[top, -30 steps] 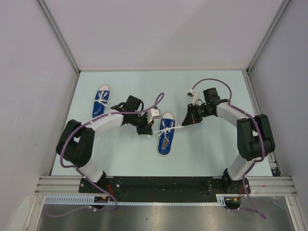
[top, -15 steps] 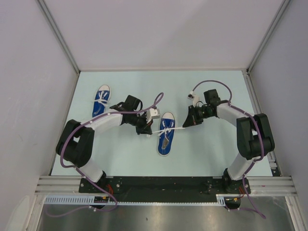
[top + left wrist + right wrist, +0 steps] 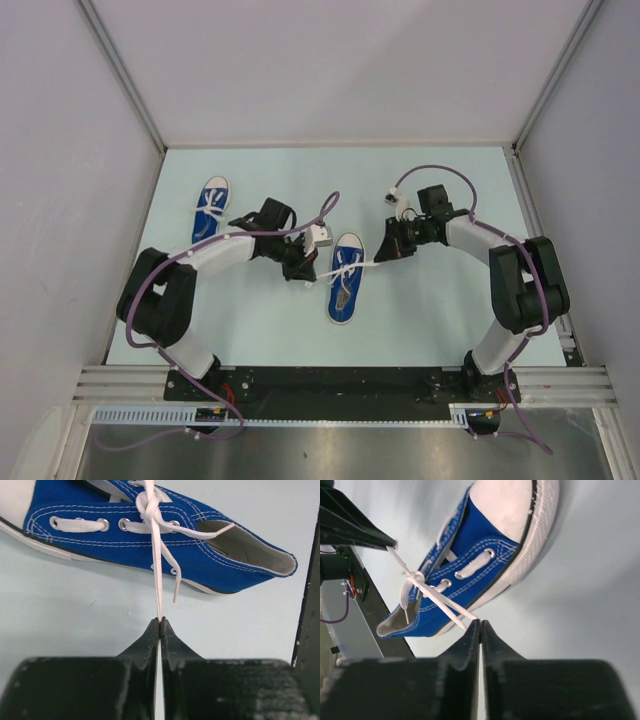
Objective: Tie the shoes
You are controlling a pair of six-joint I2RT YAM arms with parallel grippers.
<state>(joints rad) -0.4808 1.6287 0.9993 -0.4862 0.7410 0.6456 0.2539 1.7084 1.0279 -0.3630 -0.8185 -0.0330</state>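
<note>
Two blue sneakers lie on the pale table. One shoe (image 3: 344, 277) lies in the middle between my grippers, also in the left wrist view (image 3: 165, 545) and the right wrist view (image 3: 480, 555). The other shoe (image 3: 211, 209) lies at the back left with its laces knotted. My left gripper (image 3: 303, 272) is shut on a white lace (image 3: 159, 587) that runs taut from the knot (image 3: 149, 510). My right gripper (image 3: 383, 258) is shut on the opposite lace loop (image 3: 445, 602), stretched to the right of the shoe.
White walls enclose the table on three sides. Purple cables loop over both arms. The arm bases and a metal rail (image 3: 340, 385) run along the near edge.
My right gripper has stayed almost in place with the lace. My left gripper has stayed in place; the lace stays taut.
</note>
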